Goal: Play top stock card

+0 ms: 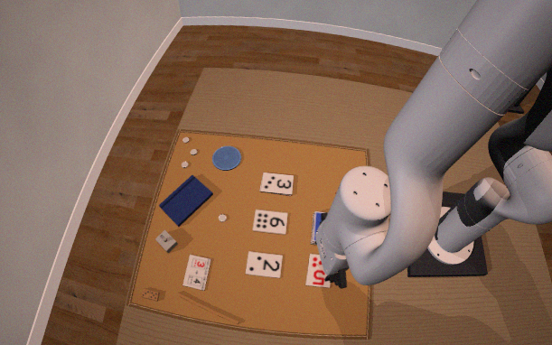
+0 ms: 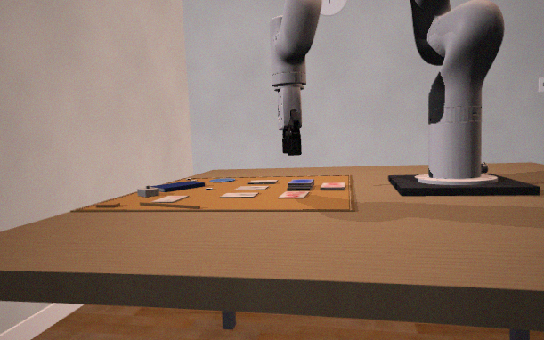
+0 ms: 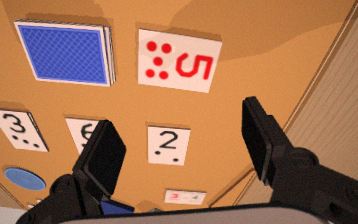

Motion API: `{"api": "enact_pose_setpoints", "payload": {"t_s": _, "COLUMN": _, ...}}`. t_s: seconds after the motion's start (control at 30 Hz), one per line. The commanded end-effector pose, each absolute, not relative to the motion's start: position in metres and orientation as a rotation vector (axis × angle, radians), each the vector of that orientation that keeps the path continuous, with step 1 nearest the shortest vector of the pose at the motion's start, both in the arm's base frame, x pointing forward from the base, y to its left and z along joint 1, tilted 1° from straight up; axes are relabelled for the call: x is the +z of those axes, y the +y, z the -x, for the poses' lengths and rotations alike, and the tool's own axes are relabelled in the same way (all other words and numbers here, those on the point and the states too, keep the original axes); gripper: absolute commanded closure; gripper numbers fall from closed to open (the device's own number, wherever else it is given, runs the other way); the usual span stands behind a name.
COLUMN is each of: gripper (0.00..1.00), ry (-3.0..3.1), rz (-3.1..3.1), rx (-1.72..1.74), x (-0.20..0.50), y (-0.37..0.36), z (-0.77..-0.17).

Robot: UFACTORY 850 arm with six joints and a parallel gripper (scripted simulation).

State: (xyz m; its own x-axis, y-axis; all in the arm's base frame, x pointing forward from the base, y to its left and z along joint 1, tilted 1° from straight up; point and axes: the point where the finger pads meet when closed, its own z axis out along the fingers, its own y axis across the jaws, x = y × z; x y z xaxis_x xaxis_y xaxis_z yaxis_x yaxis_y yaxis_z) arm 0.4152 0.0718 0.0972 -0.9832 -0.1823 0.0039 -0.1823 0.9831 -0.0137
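Above a tan card cloth (image 1: 285,293) on a wooden table (image 2: 255,249), the empty black gripper (image 3: 180,145) hangs wide open near the blue-backed face-down stock (image 3: 65,54).

A dark blue notebook (image 1: 185,199) lies near the cloth's left edge, with a blue disc (image 1: 227,158) and small white tokens (image 1: 193,152) toward the far left corner. A grey block (image 1: 166,240), a die (image 1: 151,294) and a wooden stick (image 1: 210,307) sit toward the near left corner.

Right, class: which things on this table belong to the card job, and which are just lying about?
Job: open gripper, face-down stock, black 3, black 6, black 2, red 5.
Lying about: blue notebook, blue disc, grey block, white counter, die, stick.
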Motion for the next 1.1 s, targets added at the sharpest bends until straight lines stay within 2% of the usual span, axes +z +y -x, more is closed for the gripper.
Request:
{"api": "enact_pose_setpoints", "payload": {"t_s": 0.0, "gripper": 0.0, "ry": -3.102, "rz": -0.487, "rx": 0.021, "x": 0.094, "y": 0.072, "z": -0.416}}
{"api": "enact_pose_setpoints", "payload": {"t_s": 0.6, "gripper": 0.0, "ry": -2.754, "rz": -1.499, "rx": 0.018, "x": 0.075, "y": 0.07, "z": -0.414}}
{"api": "enact_pose_setpoints", "payload": {"t_s": 1.07, "gripper": 0.0, "ry": -2.422, "rz": -1.989, "rx": 0.015, "x": 0.065, "y": 0.07, "z": -0.413}}
